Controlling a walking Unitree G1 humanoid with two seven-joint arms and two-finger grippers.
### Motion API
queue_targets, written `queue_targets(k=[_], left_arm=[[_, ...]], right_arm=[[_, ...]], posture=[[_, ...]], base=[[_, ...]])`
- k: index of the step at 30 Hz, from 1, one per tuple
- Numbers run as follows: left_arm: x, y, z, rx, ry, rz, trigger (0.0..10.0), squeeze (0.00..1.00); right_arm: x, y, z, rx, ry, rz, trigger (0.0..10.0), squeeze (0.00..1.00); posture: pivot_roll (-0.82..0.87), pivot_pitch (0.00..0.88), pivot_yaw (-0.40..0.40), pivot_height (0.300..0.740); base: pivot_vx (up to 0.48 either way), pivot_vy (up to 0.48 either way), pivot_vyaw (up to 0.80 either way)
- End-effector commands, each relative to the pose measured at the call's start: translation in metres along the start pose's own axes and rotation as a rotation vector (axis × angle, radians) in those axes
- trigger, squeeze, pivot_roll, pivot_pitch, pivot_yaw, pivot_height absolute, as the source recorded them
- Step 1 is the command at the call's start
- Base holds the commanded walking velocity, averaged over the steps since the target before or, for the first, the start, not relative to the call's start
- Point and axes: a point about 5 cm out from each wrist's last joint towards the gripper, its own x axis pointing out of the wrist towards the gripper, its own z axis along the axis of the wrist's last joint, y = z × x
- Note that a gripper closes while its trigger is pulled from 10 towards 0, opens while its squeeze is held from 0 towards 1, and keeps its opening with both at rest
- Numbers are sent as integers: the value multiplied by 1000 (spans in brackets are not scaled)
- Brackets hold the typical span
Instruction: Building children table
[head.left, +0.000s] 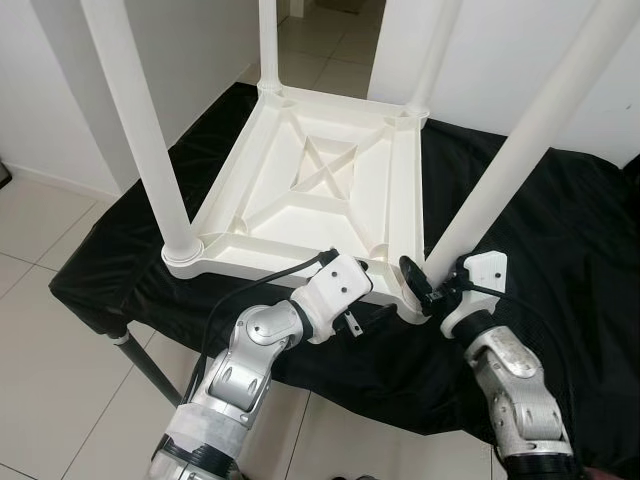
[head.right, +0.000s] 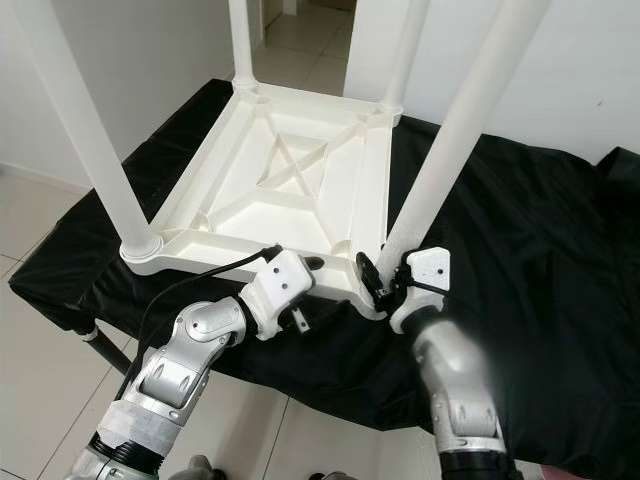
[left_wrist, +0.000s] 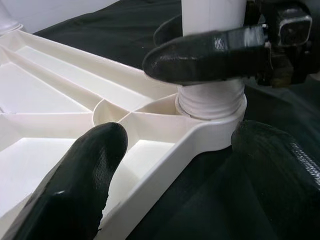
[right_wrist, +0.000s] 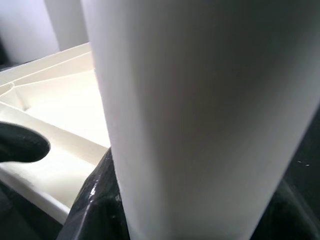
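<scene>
While the upturned white plastic children's table (head.left: 310, 190) lies on the black cloth (head.left: 560, 250), your right gripper (head.left: 425, 285) pinches the near-right white tubular leg (head.left: 520, 150) at its base; your left gripper (left_wrist: 165, 165) straddles the rim, fingers spread.

Bright, even daylight lit the room; shadows were soft. Head views were sharp, while the close white leg (right_wrist: 200, 115) blurred.

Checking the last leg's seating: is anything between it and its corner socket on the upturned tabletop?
Nothing visible: the leg already stands in the tabletop socket, threads partly showing, with the right gripper around it.
</scene>
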Motion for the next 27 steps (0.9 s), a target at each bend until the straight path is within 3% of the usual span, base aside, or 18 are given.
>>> queue_targets(k=[1, 3, 9, 12, 19, 27], left_arm=[[1, 3, -5, 6, 21, 120, 10000, 0], [1, 5, -6, 16, 27, 133, 10000, 0], [1, 8, -7, 19, 33, 152, 10000, 0], [1, 10, -8, 25, 40, 175, 10000, 0], [0, 11, -11, 27, 52, 195, 10000, 0], [1, 11, -11, 26, 54, 209, 10000, 0]], right_arm=[[-4, -6, 1, 17, -5, -98, 10000, 0], [-9, -5, -1, 6, -5, -204, 10000, 0], [-16, -1, -9, -3, 14, -347, 10000, 0], [-21, 12, -15, 38, 57, -464, 10000, 0], [-21, 27, -16, 58, 78, -509, 10000, 0], [-20, 20, -12, -6, 57, -531, 10000, 0]], posture=[[23, 65, -48, 740], [20, 65, -45, 740], [21, 65, -46, 740], [25, 68, -48, 740], [26, 70, -50, 740], [25, 74, -58, 740]], base=[[0, 0, 0], [0, 0, 0], [0, 0, 0], [0, 0, 0], [0, 0, 0], [0, 0, 0]])
